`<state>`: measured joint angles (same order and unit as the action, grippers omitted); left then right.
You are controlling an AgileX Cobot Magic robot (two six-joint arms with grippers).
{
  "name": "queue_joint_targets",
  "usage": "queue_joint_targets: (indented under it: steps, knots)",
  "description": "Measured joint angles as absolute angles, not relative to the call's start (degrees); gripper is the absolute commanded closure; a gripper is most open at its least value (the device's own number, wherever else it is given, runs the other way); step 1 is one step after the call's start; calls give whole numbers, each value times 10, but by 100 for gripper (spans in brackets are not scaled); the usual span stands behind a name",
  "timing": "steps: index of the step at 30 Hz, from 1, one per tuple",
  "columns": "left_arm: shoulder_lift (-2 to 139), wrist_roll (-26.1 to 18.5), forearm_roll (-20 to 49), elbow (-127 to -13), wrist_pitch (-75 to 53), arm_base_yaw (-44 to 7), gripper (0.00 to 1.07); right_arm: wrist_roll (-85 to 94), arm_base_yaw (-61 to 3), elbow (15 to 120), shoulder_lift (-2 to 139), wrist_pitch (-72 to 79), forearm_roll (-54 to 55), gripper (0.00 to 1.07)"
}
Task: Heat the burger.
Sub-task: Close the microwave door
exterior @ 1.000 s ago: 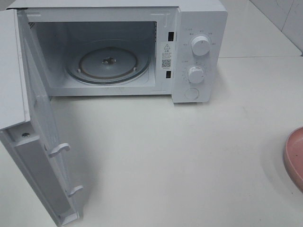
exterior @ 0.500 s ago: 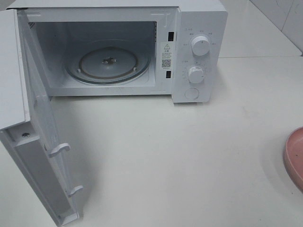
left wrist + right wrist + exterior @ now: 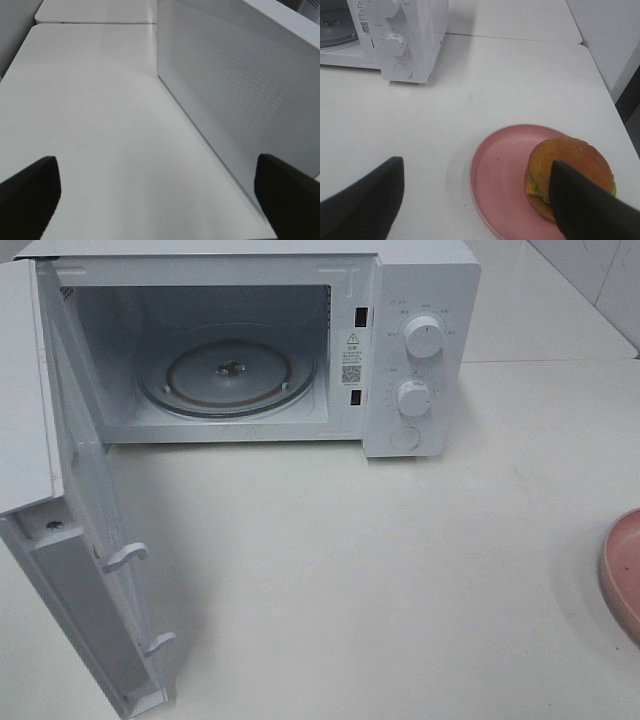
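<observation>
Above the white counter (image 3: pixel 520 85), the right tool (image 3: pixel 475 195) hangs spread wide and empty over the glossy round burger (image 3: pixel 570 172) on its pink plate (image 3: pixel 495 180); the left tool (image 3: pixel 157 187) gapes empty beside the perforated microwave door (image 3: pixel 235 95).

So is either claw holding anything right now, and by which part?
Nothing is held. Both the left gripper and right gripper are open; the burger sits untouched on the pink plate.

The high camera looked steeply down on the open white box microwave (image 3: pixel 410 350) and white table (image 3: pixel 400 570). Both wrist cameras faced low across that table; the right one shared the microwave's dials.
</observation>
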<state>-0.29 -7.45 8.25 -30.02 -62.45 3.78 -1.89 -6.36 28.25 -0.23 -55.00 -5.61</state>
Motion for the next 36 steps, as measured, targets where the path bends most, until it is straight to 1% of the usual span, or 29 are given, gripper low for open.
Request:
queue_joint_targets:
  steps: [7, 9, 11, 12, 13, 14, 15, 16, 17, 18, 19, 20, 21, 22, 23, 24, 25, 26, 27, 28, 30, 36]
  knots:
    - [1, -74, 84, -303, -617, 38, 9, -19, -64, 282, -2, -550, -56, 33]
    - [5, -74, 84, -304, -612, 38, 11, -19, -64, 282, -2, -550, -56, 33]
    - [23, -74, 84, -306, -605, 38, 18, -19, -64, 282, -2, -550, -56, 33]
    - [23, -74, 84, -306, -605, 38, 18, -19, -64, 282, -2, -550, -56, 33]
    - [38, -74, 84, -306, -600, 38, 24, -19, -64, 282, -2, -550, -56, 33]
    - [38, -74, 84, -306, -600, 38, 24, -19, -64, 282, -2, -550, -56, 33]
    - [47, -74, 84, -306, -598, 38, 29, -19, -64, 282, -2, -550, -56, 33]
    - [62, -74, 84, -307, -595, 38, 39, -19, -64, 282, -2, -550, -56, 33]
    - [62, -74, 84, -307, -595, 38, 39, -19, -64, 282, -2, -550, -56, 33]
    - [72, -74, 84, -307, -583, 38, 43, -19, -64, 282, -2, -550, -56, 33]
    - [76, -74, 84, -307, -572, 38, 52, -19, -64, 282, -2, -550, -56, 33]
    - [76, -74, 84, -307, -572, 38, 52, -19, -64, 282, -2, -550, -56, 33]
    - [81, -74, 85, -307, -545, 38, 62, -19, -64, 282, -2, -550, -56, 33]
    - [83, -74, 86, -307, -529, 38, 68, -19, -64, 282, -2, -550, -56, 33]
    - [83, -74, 86, -307, -529, 38, 68, -19, -64, 282, -2, -550, -56, 33]
    - [92, -74, 86, -307, -502, 38, 79, -19, -64, 282, -2, -550, -56, 33]
    - [97, -74, 86, -308, -492, 38, 85, -19, -64, 282, -2, -550, -56, 33]
    - [97, -74, 86, -308, -492, 38, 85, -19, -64, 282, -2, -550, -56, 33]
    - [113, -74, 86, -308, -477, 38, 95, -19, -64, 282, -2, -550, -56, 33]
    - [113, -74, 86, -308, -477, 38, 95, -19, -64, 282, -2, -550, -56, 33]
    - [140, -74, 85, -307, -457, 38, 107, -19, -64, 282, -2, -550, -56, 33]
    - [180, -74, 85, -281, -402, 38, 107, -19, -64, 282, -2, -550, -56, 33]
